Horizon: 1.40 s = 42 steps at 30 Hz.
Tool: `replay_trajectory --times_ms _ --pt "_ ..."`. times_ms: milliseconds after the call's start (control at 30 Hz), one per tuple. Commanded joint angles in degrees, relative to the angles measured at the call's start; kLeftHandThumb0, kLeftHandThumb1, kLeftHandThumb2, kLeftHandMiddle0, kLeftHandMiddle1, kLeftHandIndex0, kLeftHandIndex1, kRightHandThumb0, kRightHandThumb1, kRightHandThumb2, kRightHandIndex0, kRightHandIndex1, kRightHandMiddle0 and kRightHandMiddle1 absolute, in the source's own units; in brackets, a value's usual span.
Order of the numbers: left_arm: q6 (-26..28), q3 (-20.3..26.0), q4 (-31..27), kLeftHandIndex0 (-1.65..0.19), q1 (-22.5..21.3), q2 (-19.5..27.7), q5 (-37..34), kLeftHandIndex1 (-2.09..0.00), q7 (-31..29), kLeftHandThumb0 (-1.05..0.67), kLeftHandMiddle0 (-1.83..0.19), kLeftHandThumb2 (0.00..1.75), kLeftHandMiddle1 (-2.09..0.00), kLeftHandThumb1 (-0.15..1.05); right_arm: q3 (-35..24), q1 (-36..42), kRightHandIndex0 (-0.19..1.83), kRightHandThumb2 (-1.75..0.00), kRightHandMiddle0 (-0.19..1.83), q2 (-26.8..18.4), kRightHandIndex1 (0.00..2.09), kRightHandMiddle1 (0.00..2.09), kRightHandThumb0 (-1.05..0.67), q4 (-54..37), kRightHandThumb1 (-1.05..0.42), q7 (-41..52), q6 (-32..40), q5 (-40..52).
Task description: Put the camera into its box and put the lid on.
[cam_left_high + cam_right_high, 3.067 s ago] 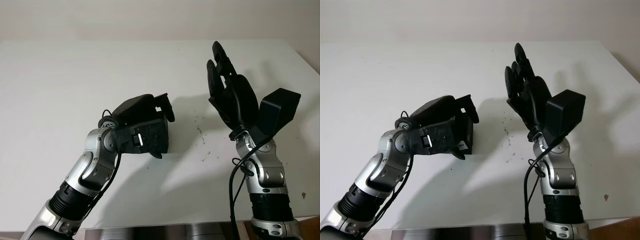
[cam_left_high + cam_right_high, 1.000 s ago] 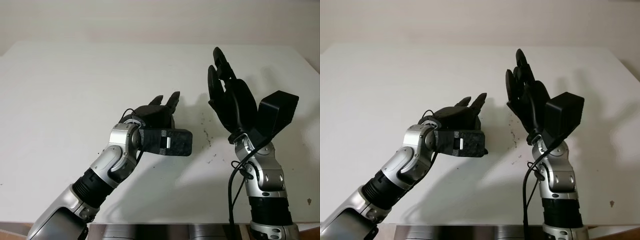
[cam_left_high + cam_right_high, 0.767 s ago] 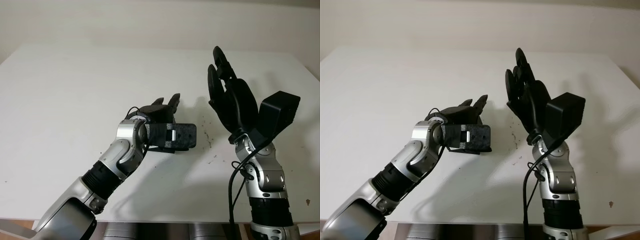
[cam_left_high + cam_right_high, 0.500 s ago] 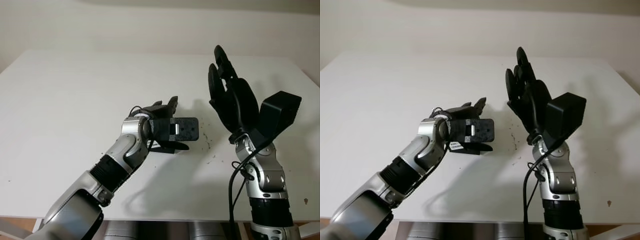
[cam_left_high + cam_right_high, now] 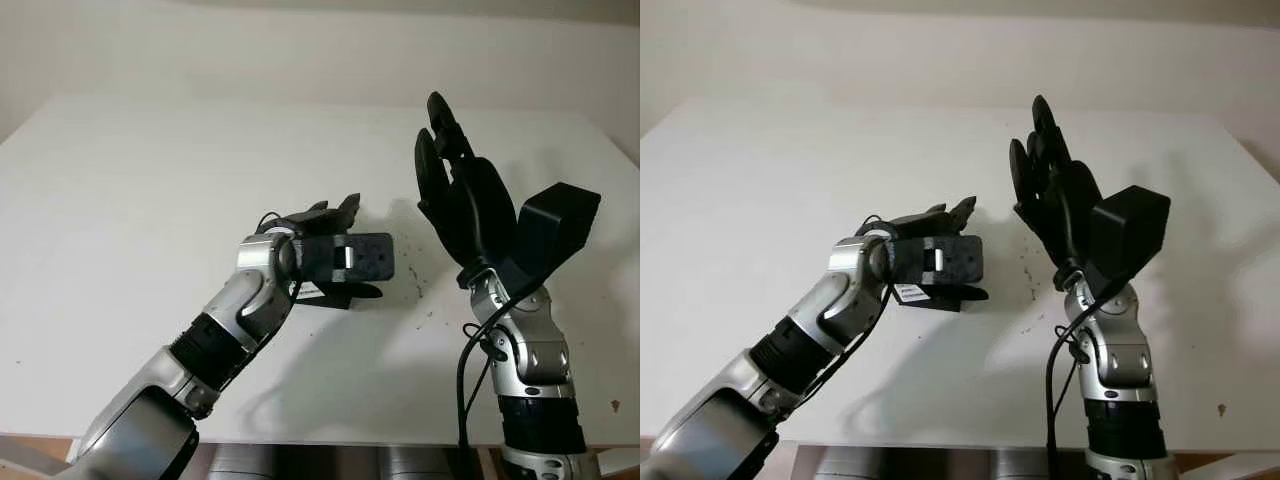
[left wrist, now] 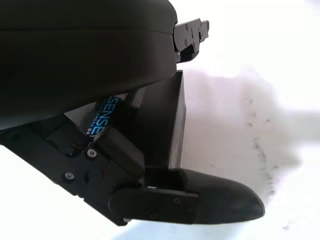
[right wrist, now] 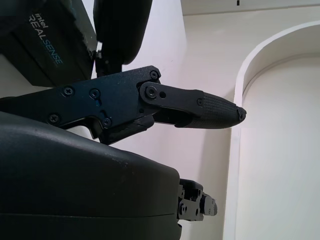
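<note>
Camera, box and lid: of the three I can find only the black box, between the fingers of my left hand over the plain white table (image 5: 150,200). Nothing is packed, nothing is lidded, and every step is left: finding the camera, setting it into its box and fitting the lid.

My black three-fingered left hand (image 5: 335,250) is out over the middle of the table, roughly at the centre of the clock face as the head camera sees it, turned so its fingers point toward two o'clock. It has the box between its fingers and is open. The dark block at its wrist is the arm's own wrist sensor, not the thing I am after. In the left wrist view the table under the hand carries a scatter of small dark specks (image 6: 262,150).

My black three-fingered right hand (image 5: 455,190) stands raised at about three o'clock, fingers pointing up toward twelve, palm turned inward. It is open as well, with nothing in it.

Before either hand can do useful work, I reckon I need the camera in sight.
</note>
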Motion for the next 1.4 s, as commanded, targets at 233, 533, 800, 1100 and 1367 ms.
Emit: replay_trajectory --times_ms 233,533,800,1100,1367 --pt "-4.1 10.1 -14.2 0.18 7.1 1.8 -16.5 -0.01 -0.2 -0.78 0.13 0.50 -0.05 1.05 0.2 -0.4 -0.12 -0.53 -0.08 -0.4 0.06 0.06 -0.69 -0.6 -1.05 -0.2 -0.2 -0.8" --pt "-2.1 17.2 -19.1 0.18 7.0 8.8 -26.8 -0.02 -2.4 -0.81 0.14 0.45 -0.05 1.05 0.1 -0.7 -0.12 -0.55 -0.08 -0.3 0.06 0.06 -0.68 -0.1 -1.05 0.0 -0.3 -0.7" --pt "-8.4 22.0 -16.2 0.07 7.1 11.5 -27.9 -0.08 5.0 -0.76 0.06 0.36 -0.09 1.05 -0.2 -0.5 -0.13 -0.55 -0.08 -0.8 0.06 0.06 -0.69 0.2 -1.05 1.0 -0.9 -0.8" --pt "-11.5 22.8 -11.5 -0.07 8.3 17.7 -24.3 -0.11 8.5 -0.78 -0.13 0.18 -0.08 1.05 -0.1 -0.5 -0.12 -0.55 -0.08 -0.7 0.06 0.06 -0.68 -0.1 -1.05 1.0 -0.5 -0.8" --pt "-20.2 24.0 -11.5 -0.01 12.6 27.4 -25.3 -0.05 1.1 -0.84 -0.07 0.08 -0.04 1.02 -0.3 -0.2 -0.12 -0.55 -0.08 -1.1 0.06 0.06 -0.68 0.0 -1.05 1.4 -0.7 -0.7"
